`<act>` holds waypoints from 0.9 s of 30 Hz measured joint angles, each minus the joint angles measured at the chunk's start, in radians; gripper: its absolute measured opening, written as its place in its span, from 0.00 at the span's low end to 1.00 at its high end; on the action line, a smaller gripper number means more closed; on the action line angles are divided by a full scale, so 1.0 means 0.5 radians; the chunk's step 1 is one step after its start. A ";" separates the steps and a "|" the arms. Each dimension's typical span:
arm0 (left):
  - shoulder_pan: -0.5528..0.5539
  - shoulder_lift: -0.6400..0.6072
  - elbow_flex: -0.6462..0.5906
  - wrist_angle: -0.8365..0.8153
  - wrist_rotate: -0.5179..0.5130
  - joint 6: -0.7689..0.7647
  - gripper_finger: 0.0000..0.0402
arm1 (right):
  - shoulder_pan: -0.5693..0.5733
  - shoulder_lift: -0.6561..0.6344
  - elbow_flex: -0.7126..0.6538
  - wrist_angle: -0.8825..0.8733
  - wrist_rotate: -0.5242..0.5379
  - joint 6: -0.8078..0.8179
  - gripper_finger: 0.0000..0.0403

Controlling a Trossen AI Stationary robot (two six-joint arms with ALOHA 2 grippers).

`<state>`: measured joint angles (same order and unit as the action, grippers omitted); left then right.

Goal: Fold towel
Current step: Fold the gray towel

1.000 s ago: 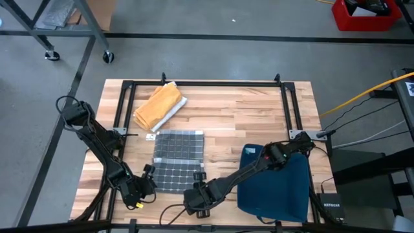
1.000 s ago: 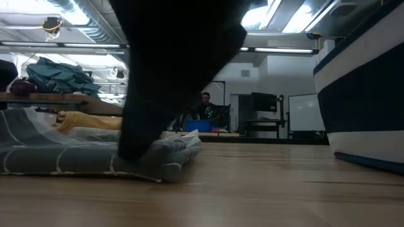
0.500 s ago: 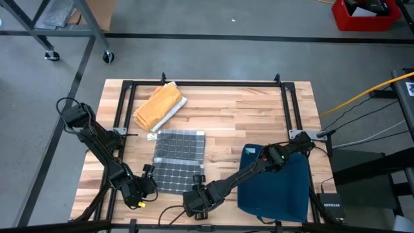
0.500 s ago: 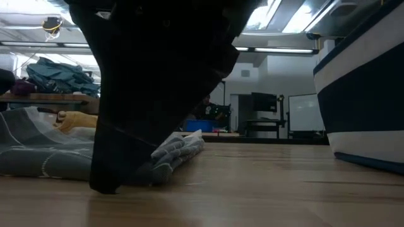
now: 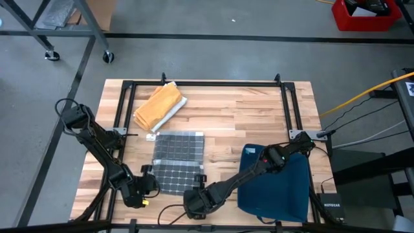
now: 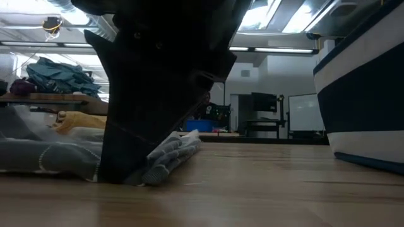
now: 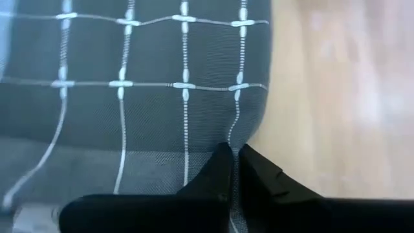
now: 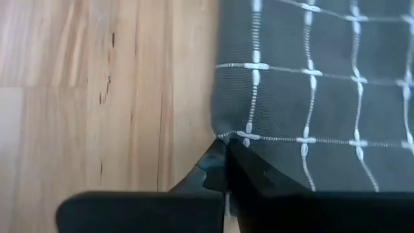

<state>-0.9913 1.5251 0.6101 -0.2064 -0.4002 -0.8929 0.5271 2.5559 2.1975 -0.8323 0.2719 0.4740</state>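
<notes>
A grey towel [image 5: 178, 155] with a white check lies flat on the wooden table [image 5: 259, 110], at its middle near side. My left gripper [image 5: 150, 183] is shut on the towel's near left corner. My right gripper [image 5: 198, 191] is shut on the near right corner. In the low view the right gripper [image 6: 126, 173] stands as a dark mass against the bunched corner [image 6: 172, 153]. The wrist views show each pair of fingers closed at the towel's edge. My left gripper pinches the towel's edge at the near left corner [image 7: 242, 137] between its two fingers, slanting down from the table's left side. One layer or several, I cannot tell. The rest of the towel lies flat on the table. My right gripper pinches the towel's near right corner [image 8: 225, 136] between its two fingers, slanting down from the near right. The cloth there is bunched into folds [image 6: 177, 150] beside the fingers and rests on the table.
A folded yellow towel [image 5: 160, 105] lies at the far left of the table. A dark blue bag [image 5: 275, 184] sits at the near right, under the right arm. A black frame [image 5: 207, 83] rims the table. Bare wood lies beyond the grey towel.
My right gripper has come down a little onto the towel's near right corner, and the cloth there has bunched up against its fingers. My left gripper has rolled about its own line at the near left corner. The rest of the towel has stayed flat.
</notes>
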 joint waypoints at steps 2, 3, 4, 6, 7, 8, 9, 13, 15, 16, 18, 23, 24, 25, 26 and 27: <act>-0.023 -0.010 0.007 0.046 0.028 -0.013 0.02 | 0.017 0.002 -0.001 -0.001 0.019 0.111 0.05; -0.036 -0.018 0.019 0.048 0.038 -0.027 0.03 | 0.023 0.002 -0.001 -0.001 0.017 0.153 0.05; -0.048 -0.028 0.033 0.047 0.048 -0.037 0.02 | 0.032 0.000 -0.001 -0.002 0.017 0.185 0.04; -0.075 -0.063 0.068 0.050 0.050 -0.048 0.01 | 0.060 -0.002 0.021 -0.020 0.010 0.200 0.02; -0.087 -0.076 0.089 0.061 0.055 -0.048 0.01 | 0.078 -0.002 0.044 -0.023 -0.015 0.202 0.01; -0.099 -0.085 0.110 0.068 0.061 -0.049 0.01 | 0.095 0.000 0.075 -0.023 -0.036 0.205 0.01; -0.111 -0.091 0.129 0.070 0.067 -0.049 0.01 | 0.109 0.001 0.110 -0.026 -0.043 0.214 0.02; -0.153 -0.091 0.207 0.056 0.075 -0.050 0.01 | 0.146 0.000 0.272 -0.113 -0.062 0.255 0.01; -0.168 -0.091 0.244 0.057 0.075 -0.056 0.01 | 0.155 -0.005 0.315 -0.157 -0.055 0.256 0.01; -0.175 -0.092 0.263 0.056 0.078 -0.057 0.01 | 0.155 -0.031 0.297 -0.141 -0.056 0.263 0.01; -0.179 -0.092 0.298 0.039 0.079 -0.061 0.01 | 0.162 -0.062 0.297 -0.176 -0.053 0.308 0.01; -0.179 -0.092 0.449 -0.266 0.070 -0.189 0.01 | 0.149 -0.131 0.315 -0.244 0.069 0.355 0.01; -0.179 -0.092 0.477 -0.342 0.066 -0.204 0.01 | 0.144 -0.144 0.315 -0.238 0.106 0.355 0.01; -0.179 -0.093 0.505 -0.416 0.065 -0.221 0.01 | 0.137 -0.152 0.309 -0.232 0.140 0.354 0.01; -0.179 -0.093 0.536 -0.497 0.060 -0.240 0.01 | 0.132 -0.157 0.312 -0.230 0.160 0.356 0.01; -0.179 -0.093 0.569 -0.580 0.047 -0.262 0.01 | 0.124 -0.161 0.314 -0.230 0.182 0.358 0.01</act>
<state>-1.0809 1.4788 0.8948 -0.4967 -0.3765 -1.0237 0.5890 2.4754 2.3543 -0.9474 0.3631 0.6530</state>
